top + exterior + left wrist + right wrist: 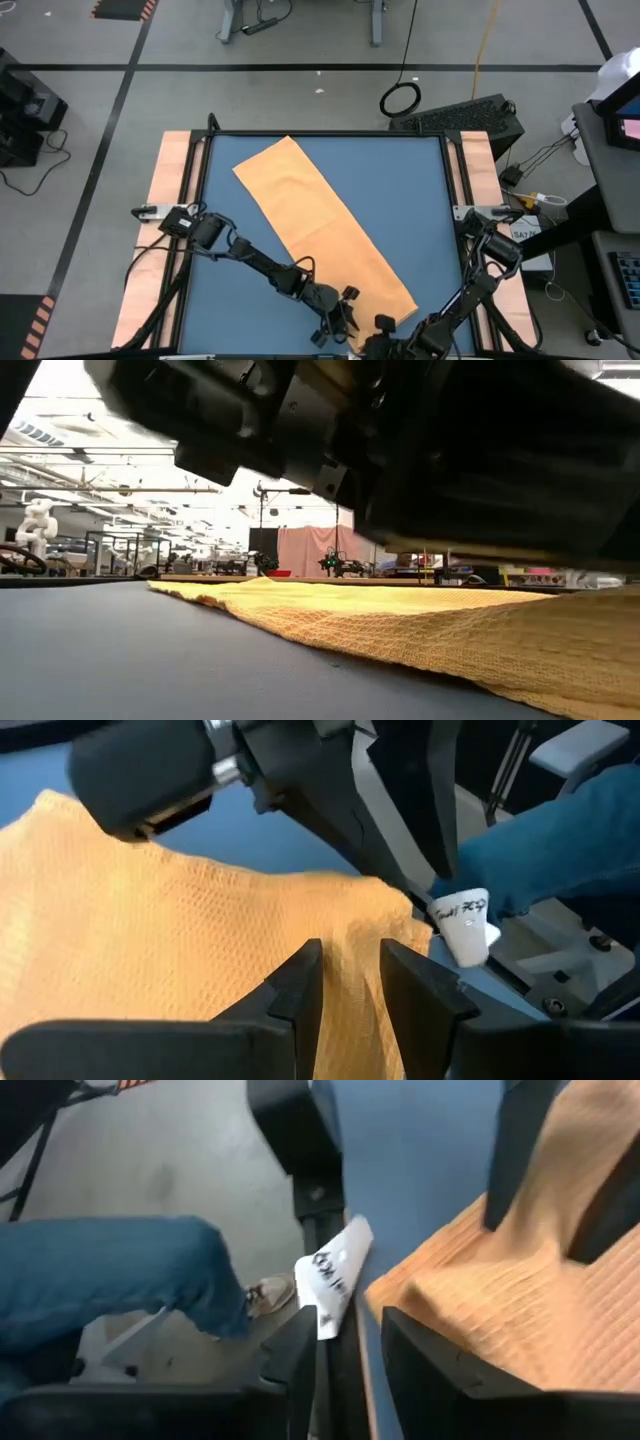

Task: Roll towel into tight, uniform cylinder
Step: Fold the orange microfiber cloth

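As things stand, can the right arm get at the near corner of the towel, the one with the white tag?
Probably yes. The right gripper hangs at that near end of the towel, its fingers slightly apart with the white tag just ahead. The left gripper crowds the same edge, so they could collide.

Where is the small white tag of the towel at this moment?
The white tag sits at the towel's near end, at the table's front edge, close beside the left tool and the right tool.
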